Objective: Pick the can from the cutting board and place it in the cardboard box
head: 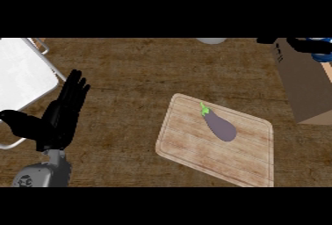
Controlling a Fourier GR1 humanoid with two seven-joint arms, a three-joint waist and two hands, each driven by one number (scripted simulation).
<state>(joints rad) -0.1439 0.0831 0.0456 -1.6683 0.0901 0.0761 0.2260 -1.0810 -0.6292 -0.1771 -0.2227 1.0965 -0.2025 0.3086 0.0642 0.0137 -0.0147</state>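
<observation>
The can shows only as a small blue patch at the top right edge, over the cardboard box. My right hand is curled round the can from above and hides most of it. The wooden cutting board lies in the middle right of the counter and carries only a purple eggplant. At the left, my left hand rests open with its fingers up, far from the board.
A white tray or rack with a metal rim sits at the far left, partly under my left hand. A pale round object peeks in at the top edge. Brown wooden counter lies between the board and the box.
</observation>
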